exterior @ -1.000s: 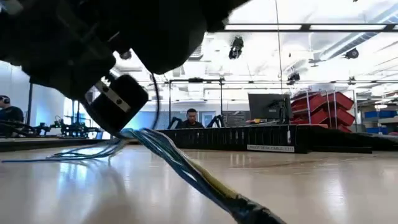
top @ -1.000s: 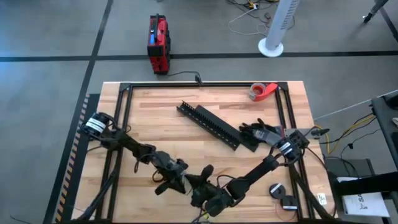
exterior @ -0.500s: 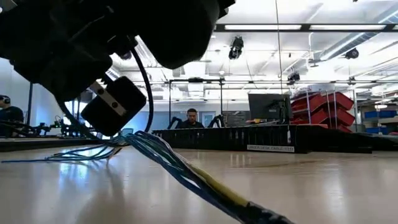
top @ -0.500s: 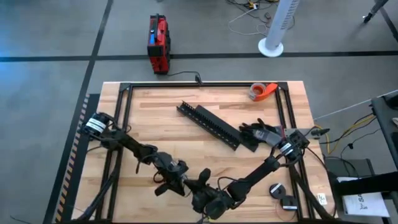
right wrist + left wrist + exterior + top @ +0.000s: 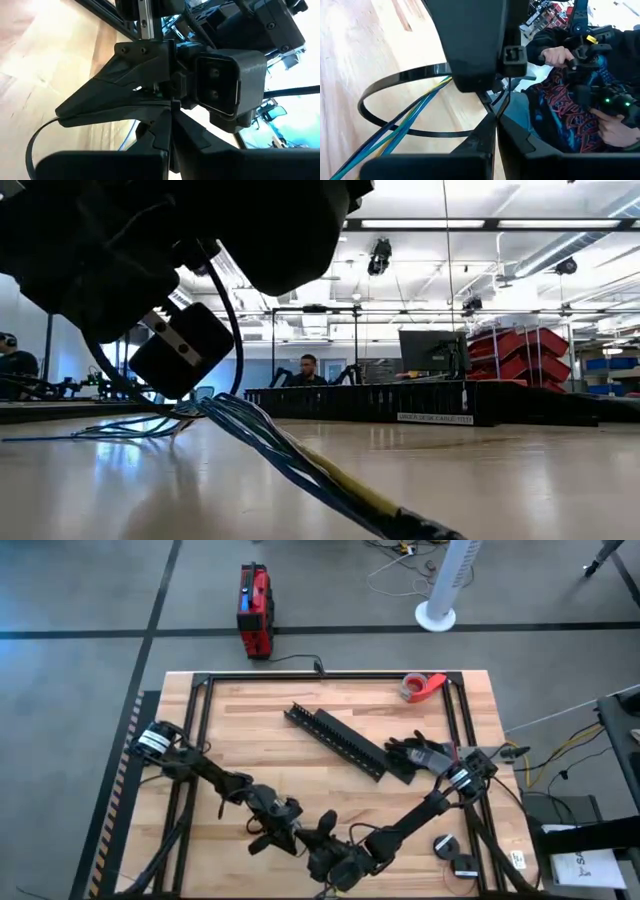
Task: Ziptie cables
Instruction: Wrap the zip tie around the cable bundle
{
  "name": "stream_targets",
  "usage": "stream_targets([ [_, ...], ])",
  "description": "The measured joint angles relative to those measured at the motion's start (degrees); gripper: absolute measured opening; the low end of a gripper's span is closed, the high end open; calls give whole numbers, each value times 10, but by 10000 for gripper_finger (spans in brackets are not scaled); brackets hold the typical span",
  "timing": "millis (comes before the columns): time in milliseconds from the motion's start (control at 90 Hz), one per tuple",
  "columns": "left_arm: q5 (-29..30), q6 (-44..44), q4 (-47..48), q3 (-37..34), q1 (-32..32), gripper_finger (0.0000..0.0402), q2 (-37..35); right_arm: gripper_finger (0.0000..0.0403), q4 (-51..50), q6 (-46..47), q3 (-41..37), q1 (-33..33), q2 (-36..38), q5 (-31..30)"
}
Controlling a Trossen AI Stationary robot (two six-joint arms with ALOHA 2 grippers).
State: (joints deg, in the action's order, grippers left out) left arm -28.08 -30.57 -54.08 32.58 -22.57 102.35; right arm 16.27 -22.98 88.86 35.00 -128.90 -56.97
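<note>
The cables point(image 5: 290, 455), a bunch of blue and yellow wires, lie on the table near its front edge. A black ziptie point(image 5: 367, 97) loops around the cables point(image 5: 405, 125) and arcs up over them in the low view point(image 5: 238, 320). My left gripper point(image 5: 300, 833) and my right gripper point(image 5: 322, 840) meet there, tip to tip, both shut on the ziptie. From above, the two arms hide the cables and the ziptie. My left gripper's fingers point(image 5: 496, 125) close at the loop's one end. My right gripper point(image 5: 172, 107) closes right against the left one. My left gripper pinches the ziptie's strap between its two fingers, at the end of the loop's near run point(image 5: 470, 133). The loop stands out past the fingertips, around the cables, which rest on the table. My right gripper is shut on the ziptie where the loop's other run point(image 5: 447, 76) passes under its fingers. Its own finger hides the place of contact. Which part of the ziptie it has, I cannot tell.
Black slotted rails point(image 5: 345, 745) lie slantwise mid-table, with dark parts point(image 5: 415, 752) to their right. A tape roll point(image 5: 422, 687) sits at the far right edge. Round black things point(image 5: 445, 845) lie near the front right. A person point(image 5: 570, 100) sits beyond the table's front edge.
Both grippers stay shut, tip to tip, near the front edge and have shifted only slightly. In the low view the ziptie's black loop now arcs up over the cables, where a second ago it reached less far to the left. The cables still lie on the table.
</note>
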Motion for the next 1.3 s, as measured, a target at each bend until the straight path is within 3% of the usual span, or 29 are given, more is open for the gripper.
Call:
stream_targets([
  [667,4,-3,-3,0,-3,0,0,0,-10,9,0,5,0,-10],
  [1300,5,-4,-3,-2,13,0,0,0,-55,10,0,6,-1,72],
])
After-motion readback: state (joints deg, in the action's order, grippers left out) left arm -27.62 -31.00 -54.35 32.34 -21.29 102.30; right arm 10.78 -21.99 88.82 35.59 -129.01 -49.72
